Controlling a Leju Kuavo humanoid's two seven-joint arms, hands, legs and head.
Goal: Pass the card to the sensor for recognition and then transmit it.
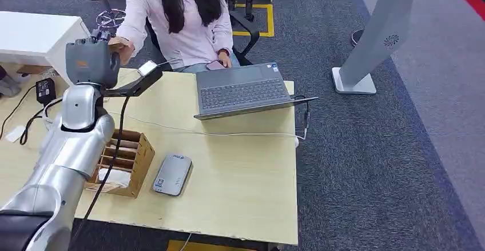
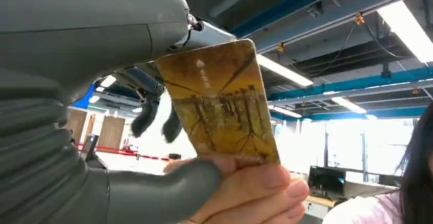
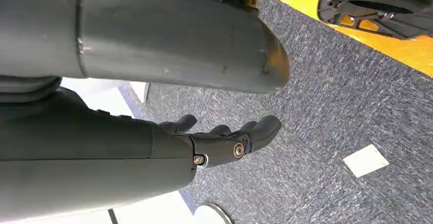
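Pale wooden table (image 1: 240, 171); glossy rectangular card (image 2: 219, 101) between grey left hand (image 2: 153, 183) and person's fingers (image 2: 255, 188).

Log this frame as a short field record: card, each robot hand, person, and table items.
card: yellow-brown card, upright, at the left robot hand, thumb against its lower edge
person: seated behind the table, hand gripping the card's lower edge
right robot hand: hanging over grey carpet, holding nothing, fingers loosely curled
sensor: grey card reader flat on the table
other items: wooden box, open laptop
stage: handover to the person under way
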